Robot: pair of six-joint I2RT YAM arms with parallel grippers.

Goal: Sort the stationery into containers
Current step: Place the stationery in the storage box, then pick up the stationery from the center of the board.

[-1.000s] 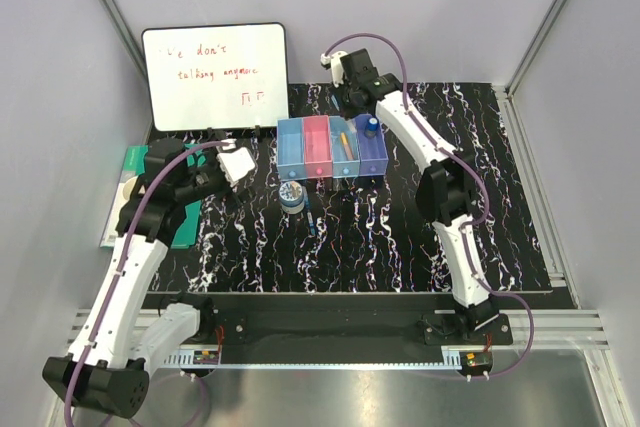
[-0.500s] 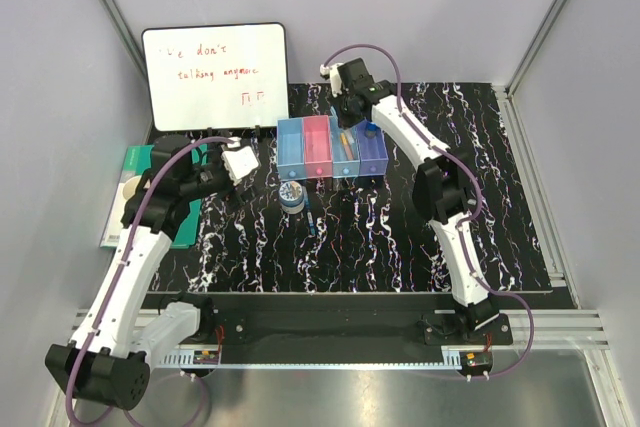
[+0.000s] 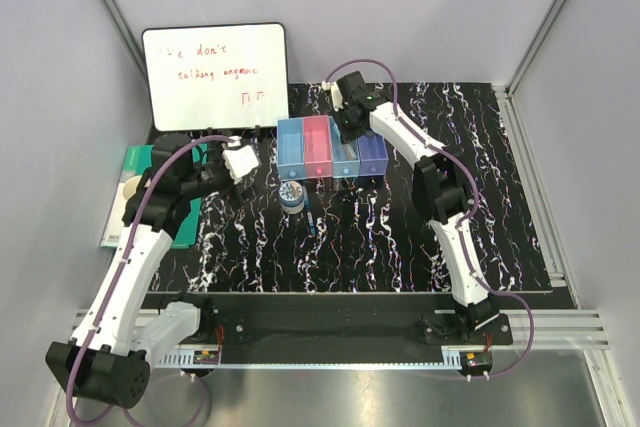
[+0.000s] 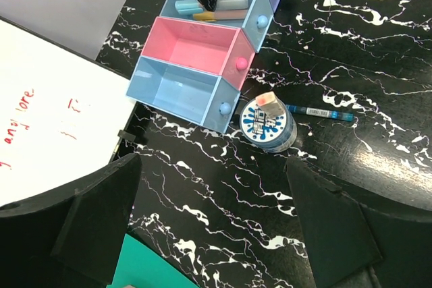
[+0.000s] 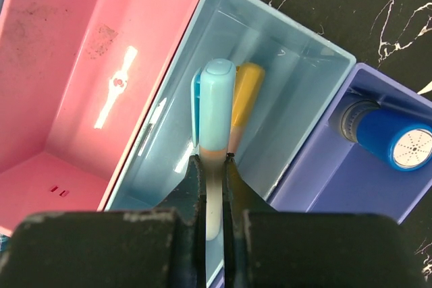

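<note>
Over the last second the right arm has lowered toward the row of bins. The right gripper (image 5: pixel 214 166) now hangs over the third bin, while the left arm has barely shifted.

Its fingers (image 5: pixel 194 187) are clenched on a thin pen with a pale blue cap and a peach barrel (image 5: pixel 217 106). The pen points into the translucent light blue rectangular bin (image 5: pixel 297 79), just beside a yellow pen (image 5: pixel 244 92) lying inside. To the left is the pink plastic bin (image 5: pixel 81 65). To the right is the purple-blue bin (image 5: pixel 324 187), which holds a short grey cylinder with a blue cap (image 5: pixel 385 136).

The left gripper (image 4: pixel 212 166) hovers with its fingers spread wide and grasps nothing. Below it on the black marbled table (image 4: pixel 351 45) sits a round white-and-blue tub with a small pinkish piece (image 4: pixel 268 101) on top. The tub stands just in front of the first light blue bin (image 4: pixel 179 92), and a thin blue pen (image 4: pixel 320 112) lies beside it.
</note>
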